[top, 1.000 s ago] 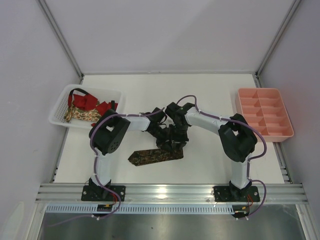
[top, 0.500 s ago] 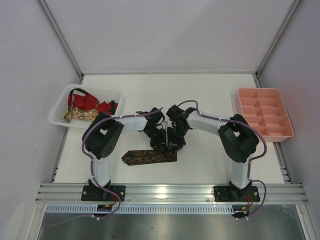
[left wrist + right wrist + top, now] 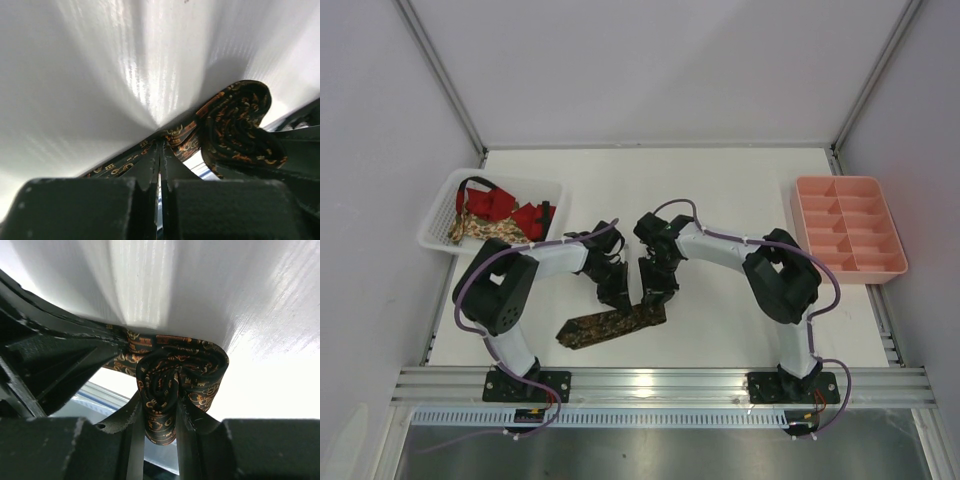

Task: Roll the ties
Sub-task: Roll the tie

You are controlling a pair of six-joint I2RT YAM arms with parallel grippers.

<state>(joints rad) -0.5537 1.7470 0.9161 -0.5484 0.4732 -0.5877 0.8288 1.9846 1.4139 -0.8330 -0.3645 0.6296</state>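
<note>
brown speckled tie point(image 3: 610, 327), half rolled by front edge of table point(image 3: 720, 190), right tool point(image 3: 160, 412) pinching roll, left tool point(image 3: 161, 155) closed

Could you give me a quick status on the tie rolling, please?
Right gripper shut on brown patterned tie, roll partly wound. Left gripper shut, tips at its flat tail. White basket and pink tray well aside.

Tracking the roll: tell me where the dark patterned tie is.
Top view: the dark patterned tie lies near the table's front edge, left of centre; its rolled end is clamped in the right gripper.
</note>
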